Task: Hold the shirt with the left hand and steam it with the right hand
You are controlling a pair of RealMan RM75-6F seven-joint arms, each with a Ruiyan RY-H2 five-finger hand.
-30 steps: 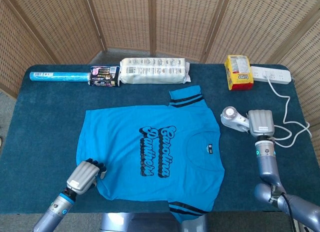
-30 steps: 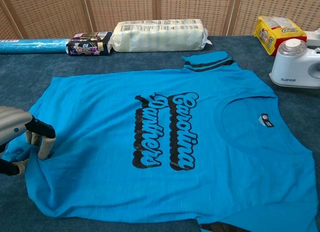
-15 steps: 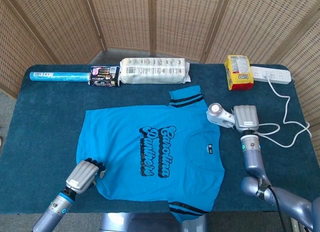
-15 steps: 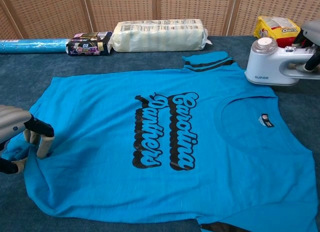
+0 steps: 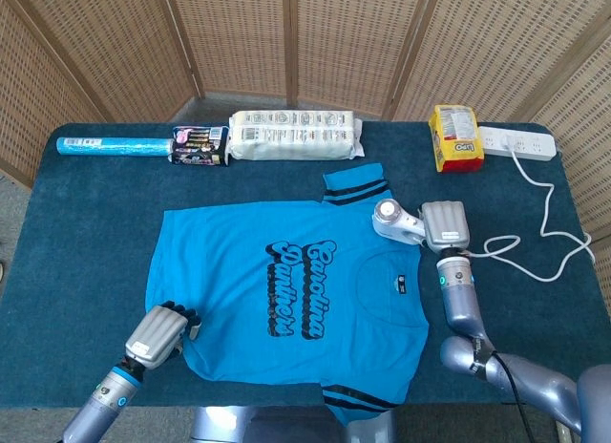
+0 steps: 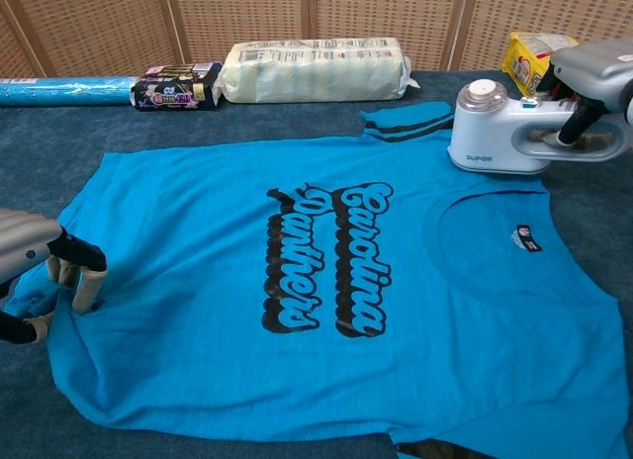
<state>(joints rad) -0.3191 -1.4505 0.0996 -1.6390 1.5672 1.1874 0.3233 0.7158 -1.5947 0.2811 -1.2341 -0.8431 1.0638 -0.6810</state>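
A blue T-shirt [image 5: 286, 290] [image 6: 297, 281] with black lettering lies flat on the dark blue table. My left hand [image 5: 158, 335] [image 6: 40, 271] presses its fingers on the shirt's hem corner at the front left, bunching the cloth a little. My right hand [image 5: 445, 225] [image 6: 593, 83] grips the handle of a white handheld steamer [image 5: 396, 221] [image 6: 499, 137]. The steamer's round head sits over the shirt's shoulder, just right of the striped sleeve [image 5: 355, 189] [image 6: 410, 121].
Along the far edge lie a blue roll [image 5: 110, 146], a dark packet [image 5: 199, 145], a white wrapped pack [image 5: 296, 136] and a yellow bag [image 5: 453, 137]. A white power strip [image 5: 516, 142] sits far right; its cord [image 5: 549, 214] loops toward the steamer. Wicker screens stand behind.
My right hand has carried the steamer leftward from the bare table onto the shirt's shoulder edge. The left hand has stayed on the hem corner.
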